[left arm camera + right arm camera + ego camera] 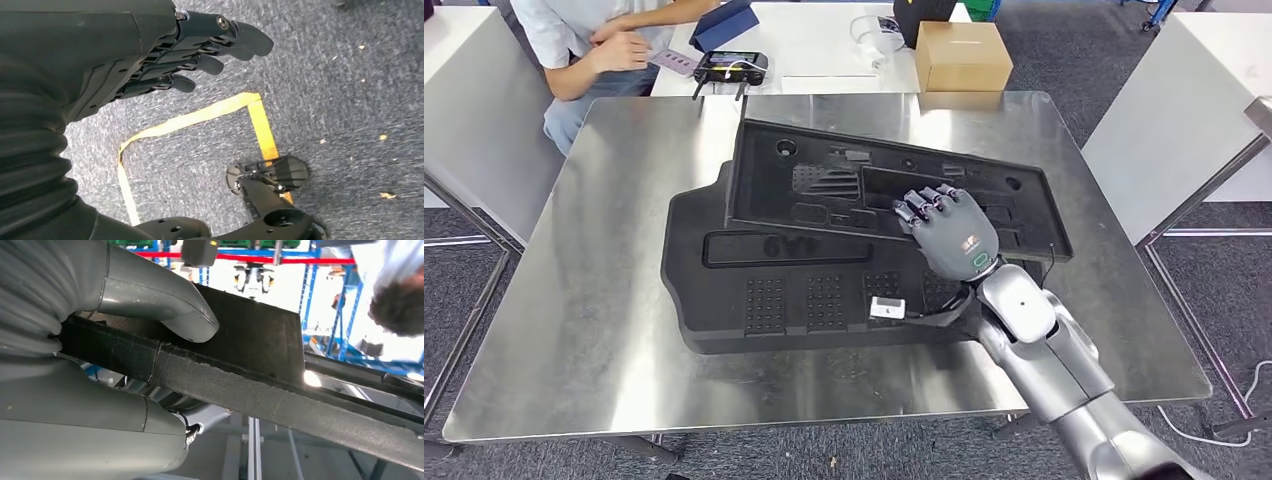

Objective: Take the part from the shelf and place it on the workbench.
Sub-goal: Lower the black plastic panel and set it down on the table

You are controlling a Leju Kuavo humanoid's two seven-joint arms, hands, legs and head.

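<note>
- Our right hand pinches the near edge of the part, thumb on one face, fingers on the other.
- The part is a flat black foam panel with moulded recesses; beyond the hand it is held up above a larger black panel on the steel table.
- Our left hand hangs over the carpet, fingers loosely extended, holding nothing.

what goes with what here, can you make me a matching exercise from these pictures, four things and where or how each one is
Things:
1. upper black foam part
2. cardboard box
3. left hand
4. controller with screen

Places or states:
a. on the white table behind the workbench, right side
b. hanging above grey carpet with yellow tape
c. gripped at its edge by the right hand
d. on the white table near a seated person

Pairs: 1-c, 2-a, 3-b, 4-d
</note>
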